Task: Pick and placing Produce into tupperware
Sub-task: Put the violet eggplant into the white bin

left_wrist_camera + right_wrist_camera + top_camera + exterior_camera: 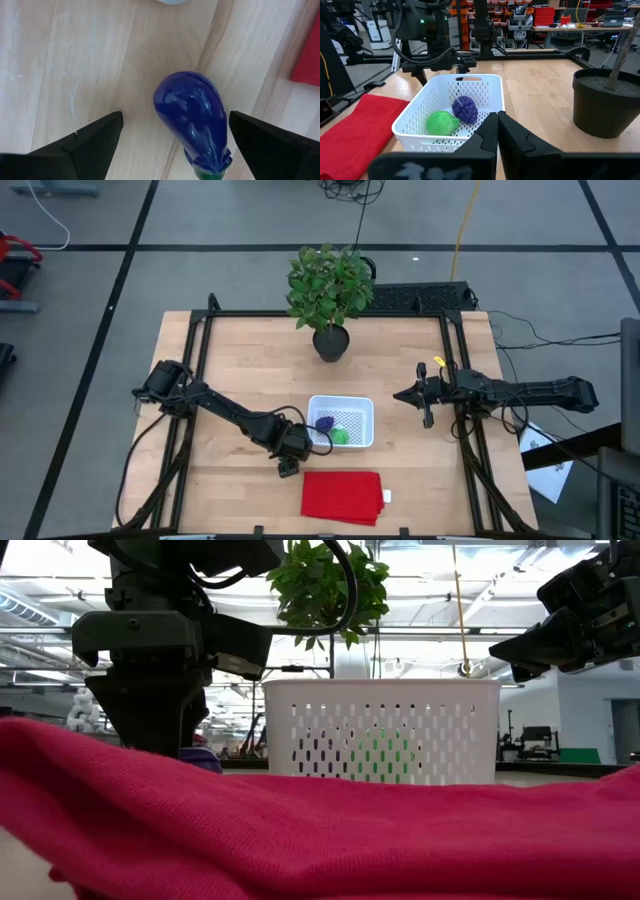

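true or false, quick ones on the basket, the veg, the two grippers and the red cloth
1. The white basket holds a green piece and a purple piece. True.
2. The eggplant lies in the basket. False: it lies on the table, between the left gripper's fingers.
3. The left gripper is shut. False: open.
4. The right gripper is shut and holds nothing. True.
5. The red cloth covers the basket. False: it lies beside it.
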Controlling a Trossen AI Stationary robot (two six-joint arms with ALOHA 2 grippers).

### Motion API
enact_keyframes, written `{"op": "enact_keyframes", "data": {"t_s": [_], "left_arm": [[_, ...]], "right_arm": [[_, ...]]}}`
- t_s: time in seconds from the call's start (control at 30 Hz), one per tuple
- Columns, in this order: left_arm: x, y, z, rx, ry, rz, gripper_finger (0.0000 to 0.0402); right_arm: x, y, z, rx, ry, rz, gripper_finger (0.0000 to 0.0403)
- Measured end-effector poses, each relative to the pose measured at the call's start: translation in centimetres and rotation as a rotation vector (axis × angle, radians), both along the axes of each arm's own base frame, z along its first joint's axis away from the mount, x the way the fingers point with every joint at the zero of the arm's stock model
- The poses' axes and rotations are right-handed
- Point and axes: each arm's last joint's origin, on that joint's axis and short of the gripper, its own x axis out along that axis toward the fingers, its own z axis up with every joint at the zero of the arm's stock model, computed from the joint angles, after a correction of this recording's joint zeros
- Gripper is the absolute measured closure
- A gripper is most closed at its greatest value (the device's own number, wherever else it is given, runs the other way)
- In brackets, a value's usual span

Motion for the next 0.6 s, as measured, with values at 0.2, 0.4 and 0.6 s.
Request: {"op": "enact_keyframes", "data": {"t_s": [0.2,0.4,0.6], "left_arm": [[-0.02,0.01,-0.05,0.004,0.001,-0.001,0.0026],[-0.1,0.13,-0.12,0.019,0.009,-0.008,0.0083],[-0.12,0.51,-0.13,0.02,0.023,-0.013,0.0157]], "right_arm": [[0.0,0.0,0.0,0.0,0.0,0.0,0.0403],[0.0,0.0,0.0,0.0,0.0,0.0,0.0403],[0.0,0.0,0.0,0.0,0.0,0.0,0.0403]]}}
